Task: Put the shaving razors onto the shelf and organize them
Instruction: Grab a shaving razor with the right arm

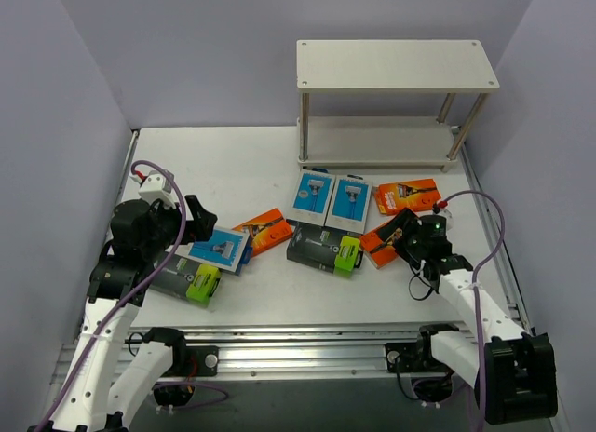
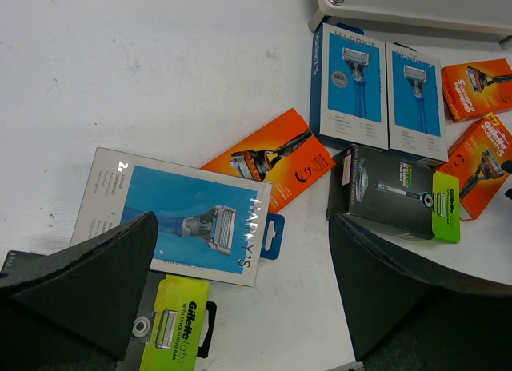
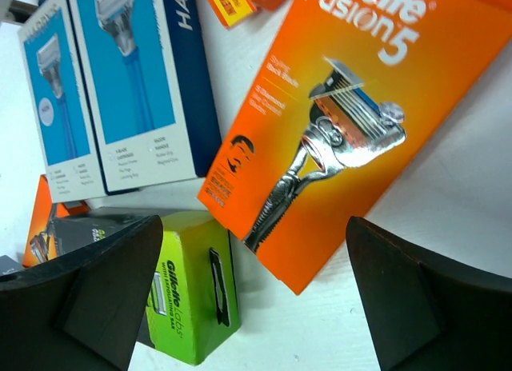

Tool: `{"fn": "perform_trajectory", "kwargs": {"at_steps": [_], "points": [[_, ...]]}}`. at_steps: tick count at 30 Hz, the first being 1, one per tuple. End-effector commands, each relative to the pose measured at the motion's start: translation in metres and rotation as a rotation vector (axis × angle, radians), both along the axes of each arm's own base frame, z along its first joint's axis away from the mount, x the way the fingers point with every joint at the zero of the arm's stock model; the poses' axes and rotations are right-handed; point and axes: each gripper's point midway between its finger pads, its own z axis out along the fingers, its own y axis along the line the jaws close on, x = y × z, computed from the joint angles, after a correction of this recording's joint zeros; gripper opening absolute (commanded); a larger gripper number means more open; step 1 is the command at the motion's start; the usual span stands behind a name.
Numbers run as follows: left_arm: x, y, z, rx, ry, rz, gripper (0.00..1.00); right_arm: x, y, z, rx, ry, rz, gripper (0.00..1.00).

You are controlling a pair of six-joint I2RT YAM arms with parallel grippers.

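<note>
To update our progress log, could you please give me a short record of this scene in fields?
shelf: two tiers, both boards bare
orange packs: three, flat on the table
blue packs: three, on the table
black packs: two, on the table
left gripper: open, over the leftmost blue pack
right gripper: open, over an orange pack

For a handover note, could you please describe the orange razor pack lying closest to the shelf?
Find the shelf at the table's far side. In front of it lie two light blue packs side by side, and the orange pack is just right of them. Of the three orange packs, it sits farthest back.
</note>
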Motion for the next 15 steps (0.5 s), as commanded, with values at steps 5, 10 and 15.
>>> {"fn": "perform_trajectory", "kwargs": {"at_steps": [5,10,15], "points": [[0.004,-0.005,0.013,-0.007,-0.051,-0.022,0.97,0.023,-0.016,0.032,-0.111,-0.059,0.000,0.93],[0.003,-0.006,0.013,-0.007,-0.053,-0.028,0.97,0.037,-0.031,0.056,-0.240,-0.126,0.022,0.94],[0.002,-0.009,0.014,-0.008,-0.054,-0.040,0.97,0.047,-0.057,0.070,-0.388,-0.150,-0.033,0.97]]}}
